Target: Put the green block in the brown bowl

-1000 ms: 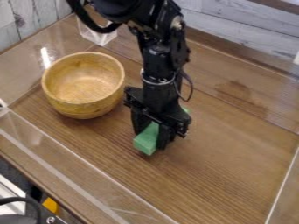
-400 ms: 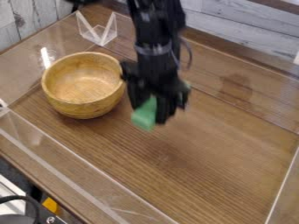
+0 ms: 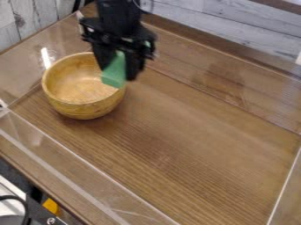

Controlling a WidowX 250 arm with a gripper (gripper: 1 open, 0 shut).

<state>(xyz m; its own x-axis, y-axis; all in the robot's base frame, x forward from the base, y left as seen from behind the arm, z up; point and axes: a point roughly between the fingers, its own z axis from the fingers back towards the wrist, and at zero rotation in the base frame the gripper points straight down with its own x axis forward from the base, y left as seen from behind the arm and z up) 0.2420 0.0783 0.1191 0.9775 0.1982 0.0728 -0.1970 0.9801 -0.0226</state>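
Green is the colour of the small block [image 3: 114, 72] that the black pincer [image 3: 115, 61] is holding tight between its two fingers. A second ago the block was sitting low by the brown wooden worktop [image 3: 200, 132], out to the right of the bowl and nearer the front. Now the arm has lifted it and carried it up and to the left, so it is hanging in the air at the right edge of the round light-brown wooden bowl [image 3: 65, 92]. The block is not touching the bowl or the worktop.

The block is standing almost straight up and down. Its long side is running from top to bottom, with a small lean, so the bottom end is sitting a little more to the left than the top. The top end is tucked in between the black fingers, and the bottom end is poking out below them and pointing down toward the bowl's rim.

The block is a bright, plain green bar with flat sides and no marks on it. It is looking a bit blurry. The bowl is staying in the same spot as before, with its golden inside showing and nothing in it.
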